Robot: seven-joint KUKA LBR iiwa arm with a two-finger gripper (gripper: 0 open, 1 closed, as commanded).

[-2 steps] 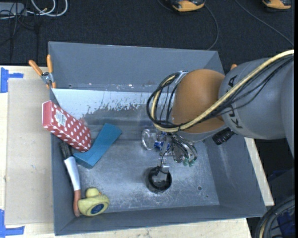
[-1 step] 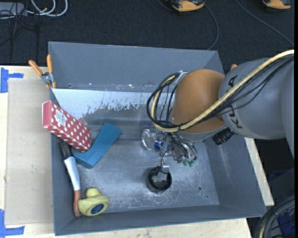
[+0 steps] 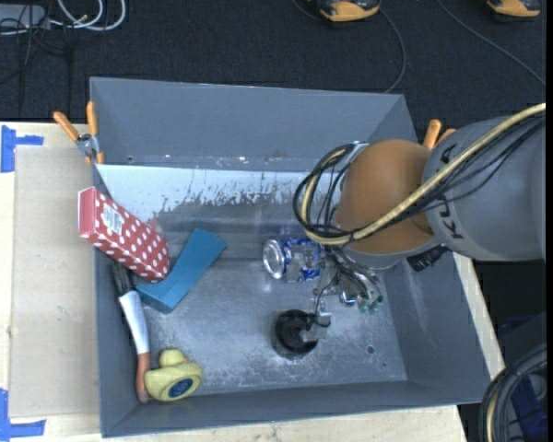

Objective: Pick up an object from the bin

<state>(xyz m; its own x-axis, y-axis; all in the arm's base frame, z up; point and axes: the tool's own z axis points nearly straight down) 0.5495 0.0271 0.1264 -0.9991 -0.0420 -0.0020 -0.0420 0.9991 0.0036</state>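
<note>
Black and round, a small cup-like thing (image 3: 293, 332) lies on the floor of the grey metal bin (image 3: 249, 118), near the front wall and a little right of the middle. It has a dark hollow top and sits apart from everything else in the bin. The tool (image 3: 320, 316) hangs down at its upper right edge, so close that the tip overlaps the rim of the black thing. Whether they touch, and whether the tool is open or closed, I cannot tell, since the metal parts run together against the dark shape.

Just behind the tool, toward the back wall, lies a crushed blue and silver can (image 3: 286, 258) on its side. Above it bulges the orange cover (image 3: 387, 196) on the wrist, with black and yellow cables (image 3: 318, 196) looping round it, and the grey arm (image 3: 493, 196) reaches in from the right.

Well apart, on the left half of the floor, a blue block (image 3: 184, 270) lies tilted. Its upper end is beside a red box with white dots (image 3: 122, 233) that leans on the left wall. Along that wall lies a white and brown brush, and at its lower end, in the front left corner, sits a yellow toy (image 3: 175, 376).
</note>
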